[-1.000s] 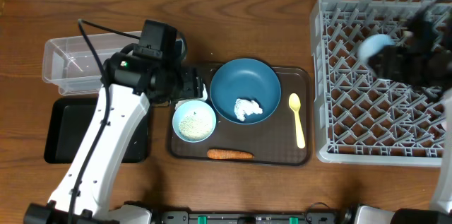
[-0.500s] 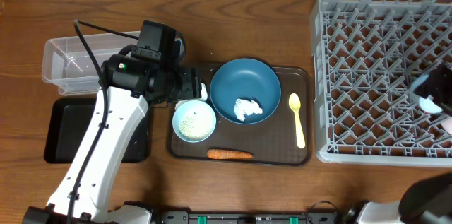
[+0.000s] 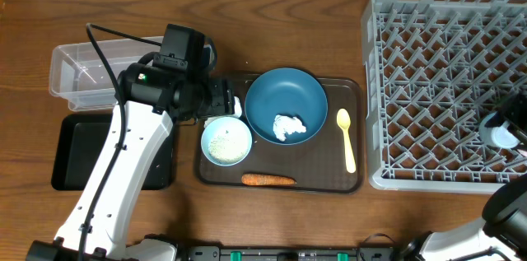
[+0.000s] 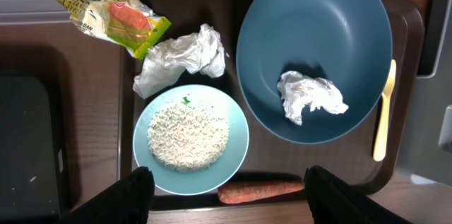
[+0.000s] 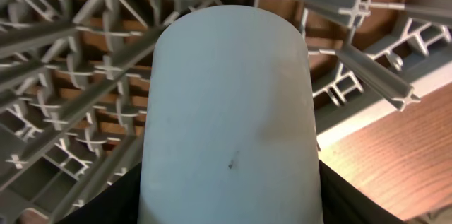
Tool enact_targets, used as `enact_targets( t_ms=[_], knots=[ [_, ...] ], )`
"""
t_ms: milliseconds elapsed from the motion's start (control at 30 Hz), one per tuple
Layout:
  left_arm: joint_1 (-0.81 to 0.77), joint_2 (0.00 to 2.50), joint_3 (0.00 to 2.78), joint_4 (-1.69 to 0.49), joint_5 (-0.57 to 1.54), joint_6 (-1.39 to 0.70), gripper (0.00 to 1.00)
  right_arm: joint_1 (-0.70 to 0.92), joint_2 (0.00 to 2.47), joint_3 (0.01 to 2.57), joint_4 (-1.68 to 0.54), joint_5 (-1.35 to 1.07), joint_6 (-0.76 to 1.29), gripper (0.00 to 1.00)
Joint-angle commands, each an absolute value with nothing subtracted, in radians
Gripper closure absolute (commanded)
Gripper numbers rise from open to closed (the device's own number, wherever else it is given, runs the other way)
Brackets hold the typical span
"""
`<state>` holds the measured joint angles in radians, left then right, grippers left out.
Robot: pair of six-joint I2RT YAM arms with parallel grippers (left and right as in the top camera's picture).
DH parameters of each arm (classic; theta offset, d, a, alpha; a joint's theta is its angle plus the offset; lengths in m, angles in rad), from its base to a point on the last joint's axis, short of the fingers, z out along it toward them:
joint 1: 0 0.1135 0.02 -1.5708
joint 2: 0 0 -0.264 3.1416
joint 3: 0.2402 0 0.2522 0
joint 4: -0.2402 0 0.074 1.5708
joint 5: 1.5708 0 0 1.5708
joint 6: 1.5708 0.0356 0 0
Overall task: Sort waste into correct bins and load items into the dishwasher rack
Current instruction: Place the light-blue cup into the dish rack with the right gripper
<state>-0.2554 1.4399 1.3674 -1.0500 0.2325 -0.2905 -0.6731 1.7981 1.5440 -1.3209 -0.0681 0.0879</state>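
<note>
one slip is the worry: the right pincer point(image 5: 226, 199) is clamped on the pale blue cup point(image 5: 229, 104), low over the rack point(image 5: 78, 75) pegs near its rim; let go tilted, it could tip out. left pincer point(image 4: 227, 181) hangs apart above the rice bowl point(image 4: 191, 139).

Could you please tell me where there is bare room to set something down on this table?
Free: the table strip beyond the brown tray, between the clear tub and the dishwasher rack; the black tray's floor; most of the rack's grid. Crowded: the brown tray, filled by the blue plate, rice bowl, spoon and carrot, and its narrow gap to the rack.
</note>
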Motion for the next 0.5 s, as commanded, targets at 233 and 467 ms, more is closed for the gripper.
enact_targets(
  t_ms=[233,467],
  knots=[
    [-0.254,1.435,1.372,-1.055,0.223,-0.281,0.29,-0.678,1.818,1.555,-1.321,-0.052,0.101,0.21],
    [-0.254,1.435,1.372,-1.055,0.223,-0.281,0.29,-0.677,1.818,1.555,-1.320,-0.085,0.101,0.02]
  ],
)
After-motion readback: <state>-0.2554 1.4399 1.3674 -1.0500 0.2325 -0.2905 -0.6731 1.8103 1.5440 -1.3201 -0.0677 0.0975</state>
